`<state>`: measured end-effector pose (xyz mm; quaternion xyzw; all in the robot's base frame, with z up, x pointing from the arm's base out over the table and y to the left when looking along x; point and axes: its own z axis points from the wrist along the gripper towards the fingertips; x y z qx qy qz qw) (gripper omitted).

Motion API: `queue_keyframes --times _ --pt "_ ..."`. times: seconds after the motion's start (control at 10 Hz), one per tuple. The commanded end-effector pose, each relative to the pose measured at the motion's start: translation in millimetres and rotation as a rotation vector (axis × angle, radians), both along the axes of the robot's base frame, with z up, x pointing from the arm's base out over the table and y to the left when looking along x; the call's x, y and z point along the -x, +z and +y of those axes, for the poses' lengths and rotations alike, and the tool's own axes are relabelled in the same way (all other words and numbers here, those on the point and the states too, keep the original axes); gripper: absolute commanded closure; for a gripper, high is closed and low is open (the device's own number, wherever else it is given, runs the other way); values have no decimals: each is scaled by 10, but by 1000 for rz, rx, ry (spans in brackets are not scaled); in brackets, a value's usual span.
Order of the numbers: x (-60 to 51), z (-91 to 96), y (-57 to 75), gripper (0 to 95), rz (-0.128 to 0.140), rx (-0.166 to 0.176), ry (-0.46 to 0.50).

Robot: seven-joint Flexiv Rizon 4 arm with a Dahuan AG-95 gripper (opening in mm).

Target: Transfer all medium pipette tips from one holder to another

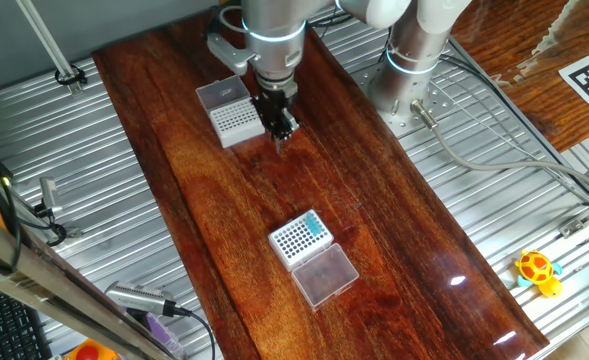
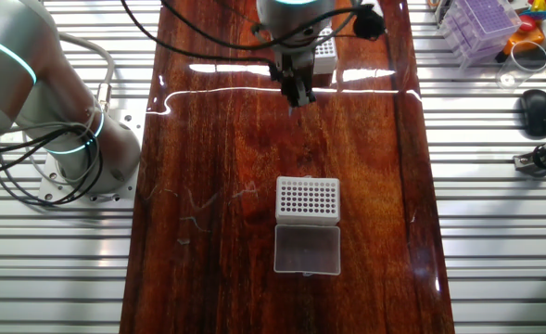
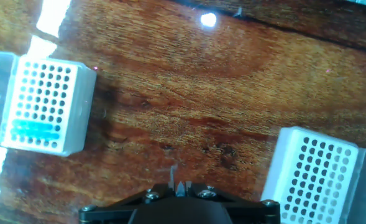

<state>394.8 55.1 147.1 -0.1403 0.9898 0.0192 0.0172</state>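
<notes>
Two racks well apart on the wooden table, one far, one near.
At the far end: far rack, far lid touching behind it, gripper just right of it. At the near end: near rack, medium pipette tips in rows at its far-right side, near lid against its near side.

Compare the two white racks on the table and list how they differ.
The rack near the gripper shows only empty holes, while the rack farther from it holds a patch of teal tips along one side of its grid. The near rack sits right beside the gripper; the far rack stands alone mid-table. Both are small white oblong blocks with a grid of holes, each with a clear lid lying open next to it.
</notes>
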Motion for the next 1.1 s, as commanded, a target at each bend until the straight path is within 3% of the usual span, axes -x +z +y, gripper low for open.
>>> queue_keyframes --times 0.1,0.3,0.4,1.1 --pt "-4 2 -1 950 29 8 223" --pt "-4 2 -1 950 29 -5 355" --pt "-4 2 -1 950 33 -4 369" --pt "-4 2 -1 950 50 5 323"
